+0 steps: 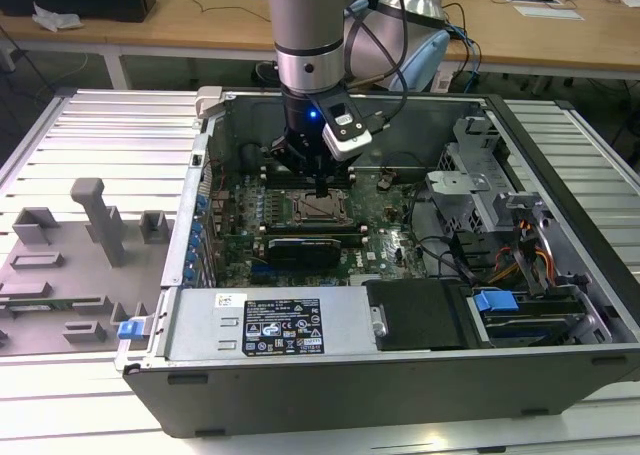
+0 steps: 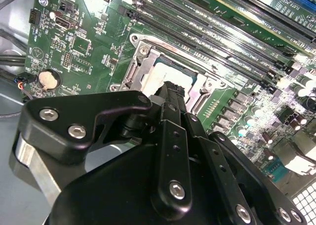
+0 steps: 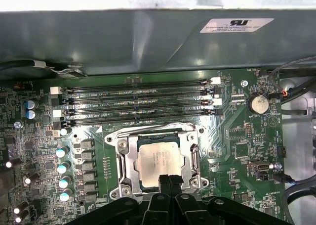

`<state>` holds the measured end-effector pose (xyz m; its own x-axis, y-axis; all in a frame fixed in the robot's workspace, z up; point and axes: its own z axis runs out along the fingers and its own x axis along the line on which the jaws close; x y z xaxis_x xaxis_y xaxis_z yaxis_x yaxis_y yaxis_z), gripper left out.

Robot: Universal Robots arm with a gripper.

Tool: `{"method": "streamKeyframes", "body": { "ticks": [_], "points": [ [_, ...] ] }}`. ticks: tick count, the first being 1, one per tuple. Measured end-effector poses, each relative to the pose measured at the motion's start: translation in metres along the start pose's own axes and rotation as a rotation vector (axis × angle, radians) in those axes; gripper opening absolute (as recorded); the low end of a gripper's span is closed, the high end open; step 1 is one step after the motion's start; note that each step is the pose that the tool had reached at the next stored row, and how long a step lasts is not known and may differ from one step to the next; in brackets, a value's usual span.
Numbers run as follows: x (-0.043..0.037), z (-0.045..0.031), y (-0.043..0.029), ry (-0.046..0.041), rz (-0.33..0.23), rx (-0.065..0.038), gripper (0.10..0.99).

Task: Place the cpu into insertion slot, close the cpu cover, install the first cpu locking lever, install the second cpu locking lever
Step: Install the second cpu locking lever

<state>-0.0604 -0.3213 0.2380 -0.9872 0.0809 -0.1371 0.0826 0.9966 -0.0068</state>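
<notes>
The cpu (image 3: 159, 161) lies flat in the insertion slot (image 1: 303, 213) on the green board, its dull silver top showing. The cpu cover (image 3: 127, 160), a silvery frame, lies down around it, and the chip shows through its window. My gripper (image 3: 168, 179) is directly over the cpu, its two black fingers pressed together with nothing between them. In the second wrist view the gripper (image 2: 170, 89) tip stands just above the cpu (image 2: 154, 76). In the exterior view the gripper (image 1: 320, 188) reaches down into the open computer case.
Long black memory slots (image 3: 138, 101) run beside the socket, with the case wall (image 3: 148, 42) behind them. Capacitors (image 3: 63, 168) and a coin battery (image 3: 257, 104) flank it. A power supply (image 1: 270, 325) and drive cage (image 1: 480, 175) crowd the case. Grey fixtures (image 1: 80, 245) sit outside.
</notes>
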Motion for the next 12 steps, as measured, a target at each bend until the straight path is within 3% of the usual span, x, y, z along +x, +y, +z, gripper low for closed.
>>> {"method": "streamKeyframes", "body": {
  "ticks": [5,10,12],
  "points": [
    [-0.0002,-0.0017,0.0,0.0001,0.0,0.0,0.106],
    [-0.0017,-0.0128,-0.0001,0.0,0.0,0.0,0.106],
    [-0.0018,-0.0131,-0.0001,-0.0002,0.0,0.0,0.106]
  ]
}}
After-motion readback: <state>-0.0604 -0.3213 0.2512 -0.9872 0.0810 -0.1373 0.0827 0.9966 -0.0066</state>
